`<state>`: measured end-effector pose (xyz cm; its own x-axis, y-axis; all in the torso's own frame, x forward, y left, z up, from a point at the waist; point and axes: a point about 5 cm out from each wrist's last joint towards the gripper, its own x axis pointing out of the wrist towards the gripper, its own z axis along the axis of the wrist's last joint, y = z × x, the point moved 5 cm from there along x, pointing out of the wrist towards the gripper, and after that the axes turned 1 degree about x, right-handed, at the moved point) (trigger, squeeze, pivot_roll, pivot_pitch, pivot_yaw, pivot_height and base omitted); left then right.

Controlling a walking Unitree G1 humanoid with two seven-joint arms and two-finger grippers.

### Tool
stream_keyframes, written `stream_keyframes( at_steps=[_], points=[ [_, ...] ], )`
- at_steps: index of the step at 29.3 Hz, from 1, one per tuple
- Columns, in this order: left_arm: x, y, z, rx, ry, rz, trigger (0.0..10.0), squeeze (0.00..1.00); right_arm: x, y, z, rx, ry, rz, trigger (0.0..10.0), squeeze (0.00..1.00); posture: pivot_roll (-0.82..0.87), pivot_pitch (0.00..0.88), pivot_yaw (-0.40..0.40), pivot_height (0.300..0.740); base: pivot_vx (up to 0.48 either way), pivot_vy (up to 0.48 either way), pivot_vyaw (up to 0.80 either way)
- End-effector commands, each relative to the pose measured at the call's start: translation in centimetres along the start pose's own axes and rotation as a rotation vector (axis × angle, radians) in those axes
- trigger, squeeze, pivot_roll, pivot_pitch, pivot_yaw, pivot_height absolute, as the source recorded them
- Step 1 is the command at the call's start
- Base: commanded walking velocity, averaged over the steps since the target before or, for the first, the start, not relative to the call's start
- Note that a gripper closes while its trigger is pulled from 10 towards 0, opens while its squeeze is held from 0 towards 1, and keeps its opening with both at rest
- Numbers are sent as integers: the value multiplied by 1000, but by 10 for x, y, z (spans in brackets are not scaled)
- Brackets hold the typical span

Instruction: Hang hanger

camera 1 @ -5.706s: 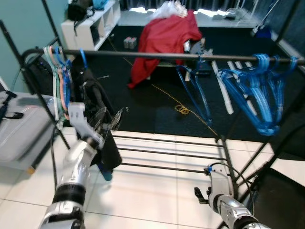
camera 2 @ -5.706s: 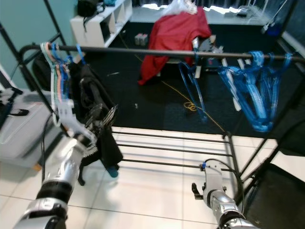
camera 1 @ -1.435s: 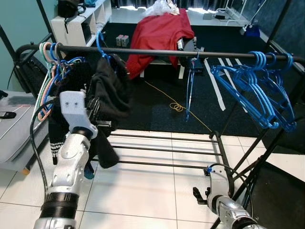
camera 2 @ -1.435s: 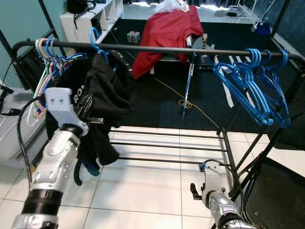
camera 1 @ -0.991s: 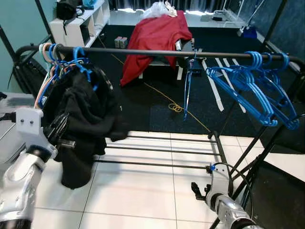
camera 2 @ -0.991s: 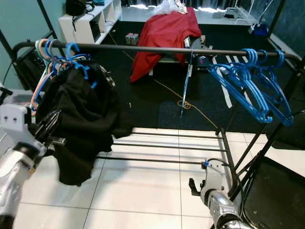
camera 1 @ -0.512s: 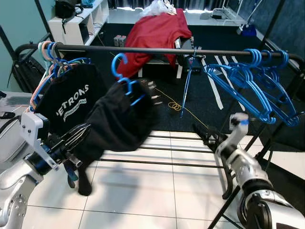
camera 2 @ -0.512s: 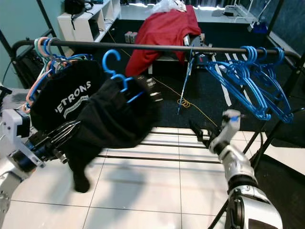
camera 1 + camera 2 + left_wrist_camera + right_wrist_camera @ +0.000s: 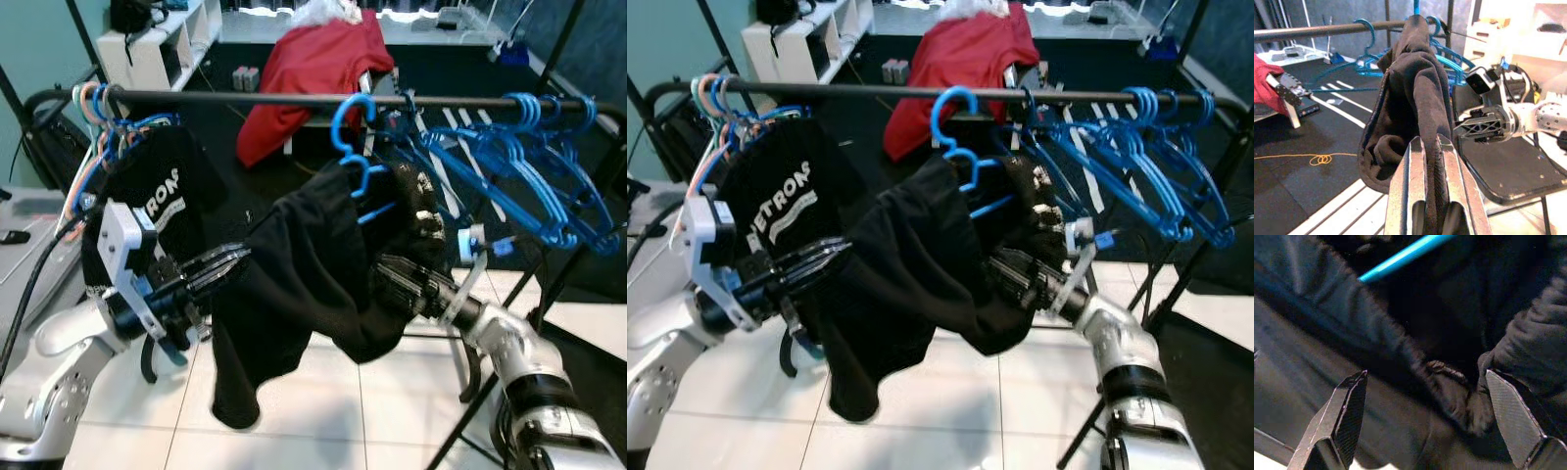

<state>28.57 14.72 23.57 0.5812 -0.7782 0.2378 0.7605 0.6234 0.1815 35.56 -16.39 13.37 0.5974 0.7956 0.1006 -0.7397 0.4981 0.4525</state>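
Held up below the middle of the rail [image 9: 245, 99]: a blue hanger [image 9: 359, 147] carrying a black garment [image 9: 313, 264], hook raised level with the rail, whether over it or just in front not clear. Clamped by the left gripper [image 9: 220, 269] on the garment's left edge, fingers [image 9: 1415, 196] pressed together on a fold of cloth, as seen in the left wrist view. Reached in from the right by the right gripper [image 9: 397, 286], fingertips against the garment's right side; jaws spread wide in the right wrist view, fingers [image 9: 1344, 416] on either side of bunched cloth, the blue bar [image 9: 1405, 257] of the hanger beyond. Hung at the rail's left end: a cluster of hangers [image 9: 98, 117] with a black printed shirt [image 9: 157, 196]. Hung at the rail's right end: a bunch of bare blue hangers [image 9: 519, 166]. Seen beyond the rack: a red cloth [image 9: 313, 69] on dark carpet, a white shelf [image 9: 147, 44] at far left.
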Motion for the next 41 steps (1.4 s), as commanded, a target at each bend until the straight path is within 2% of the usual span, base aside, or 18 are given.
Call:
stream_keyframes(
  at_steps=[1, 2, 6, 9, 17, 20, 22, 27, 28, 30, 33, 36, 37, 40, 41],
  points=[
    [-3, 2, 11, 36, -20, -5, 10000, 0, 2, 2, -1, -3, 8, 2, 10000, 0, -81, 136, 21, 740, 0, 0, 0],
    [-8, 5, 11, 39, -7, 8, 10000, 0, 1, -2, -1, -16, 5, -34, 10000, 0, -77, 127, 22, 740, 0, 0, 0],
    [-13, 7, 12, 38, -3, 14, 10000, 0, 1, -7, 1, -24, -11, -75, 10000, 0, -76, 122, 20, 740, 0, 0, 0],
    [-22, 6, 15, 47, 19, 11, 10000, 0, 4, -14, 23, -55, -101, -158, 10000, 0, -72, 122, 18, 740, 0, 0, 0],
    [-19, -4, 19, 49, 16, -27, 10000, 0, 3, -23, 36, -88, -147, -242, 10000, 0, -69, 125, 14, 740, 0, 0, 0],
    [-14, -11, 22, 42, 4, -57, 10000, 0, 9, -18, 36, -113, -116, -235, 10000, 0, -70, 128, 13, 740, 0, 0, 0],
    [-8, -19, 23, 30, -11, -90, 10000, 0, 18, -15, 28, -160, -48, -240, 10000, 0, -70, 127, 10, 740, 0, 0, 0],
    [-4, -26, 27, 24, -24, -118, 10000, 0, 20, -25, 24, -229, 10, -329, 10000, 0, -69, 129, 9, 740, 0, 0, 0],
    [-4, -27, 28, 27, -23, -123, 10000, 0, 18, -31, 27, -238, 1, -379, 0, 0, -69, 129, 9, 740, 0, 0, 0],
    [-4, -27, 28, 27, -23, -123, 10000, 0, 18, -31, 27, -238, 1, -379, 0, 0, -69, 129, 9, 740, 0, 0, 0],
    [-6, -25, 28, 36, -9, -125, 10000, 0, 12, -40, 35, -243, -28, -448, 0, 0, -67, 132, 9, 740, 0, 0, 0],
    [-6, -25, 28, 36, -9, -125, 10000, 0, 12, -40, 35, -243, -28, -448, 0, 0, -67, 132, 9, 740, 0, 0, 0],
    [-16, -15, 27, 68, 39, -100, 10000, 0, 6, -44, 39, -253, -40, -488, 0, 0, -65, 137, 10, 740, 0, 0, 0],
    [-16, -15, 27, 68, 39, -100, 10000, 0, 6, -44, 39, -253, -40, -488, 0, 0, -65, 137, 10, 740, 0, 0, 0],
    [-22, -10, 26, 84, 66, -88, 10000, 0, 4, -46, 41, -259, -43, -503, 0, 0, -65, 139, 8, 740, 0, 0, 0]
  ],
)
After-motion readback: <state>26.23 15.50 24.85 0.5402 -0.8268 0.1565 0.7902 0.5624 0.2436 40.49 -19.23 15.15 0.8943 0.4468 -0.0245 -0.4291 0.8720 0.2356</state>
